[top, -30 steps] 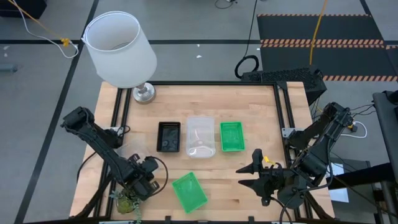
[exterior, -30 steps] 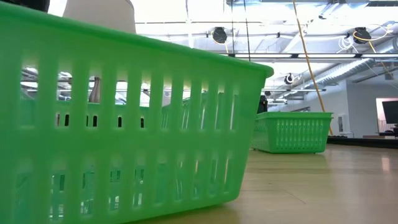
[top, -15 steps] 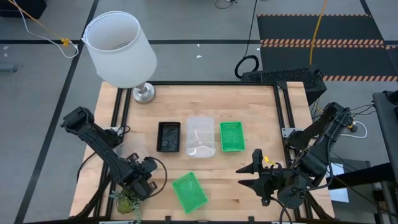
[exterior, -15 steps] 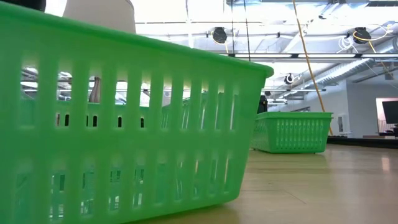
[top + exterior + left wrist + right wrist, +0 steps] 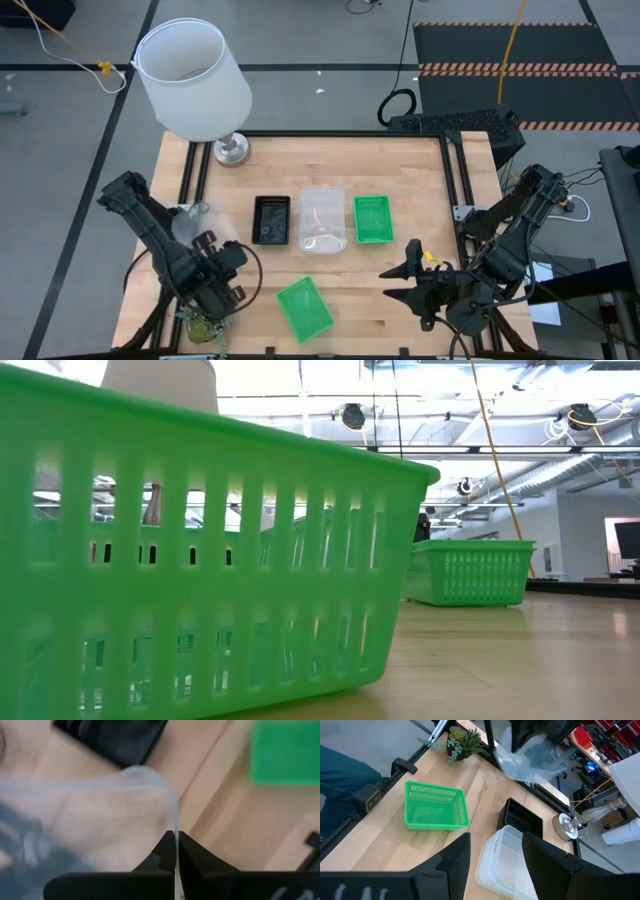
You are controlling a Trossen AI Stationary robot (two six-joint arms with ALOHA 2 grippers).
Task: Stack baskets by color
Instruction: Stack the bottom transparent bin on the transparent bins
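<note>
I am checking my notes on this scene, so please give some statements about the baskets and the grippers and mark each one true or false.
1. The left gripper is shut on a clear basket. True.
2. The right gripper holds a green basket. False: it is open and empty.
3. One green basket lies apart from the row, near the front edge. True.
4. The black stack stands between the clear stack and the other green basket. False: the clear stack is in the middle.
</note>
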